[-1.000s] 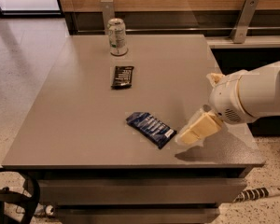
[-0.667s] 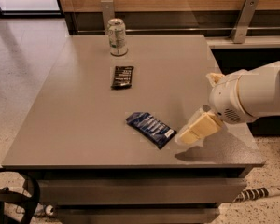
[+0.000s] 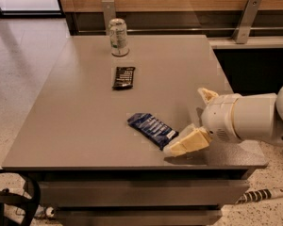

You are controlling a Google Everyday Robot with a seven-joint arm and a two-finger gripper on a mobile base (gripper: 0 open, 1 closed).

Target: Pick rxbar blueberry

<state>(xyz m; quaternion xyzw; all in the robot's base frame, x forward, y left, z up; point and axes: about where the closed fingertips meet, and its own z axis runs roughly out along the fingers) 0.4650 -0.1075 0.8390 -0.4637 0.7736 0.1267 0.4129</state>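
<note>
The rxbar blueberry (image 3: 152,128) lies flat on the grey table (image 3: 85,126) near the front right, a dark blue glossy wrapper with white lettering and a white patch at its right end. My gripper (image 3: 181,147) is low over the table just right of the bar. Its cream fingertips reach the bar's white end. The white arm comes in from the right edge of the camera view.
A black-wrapped bar (image 3: 123,77) lies further back on the table. A drink can (image 3: 118,37) stands upright near the far edge. A wooden wall with metal rail brackets (image 3: 245,20) runs behind the table. A black chair part (image 3: 19,201) shows at the lower left.
</note>
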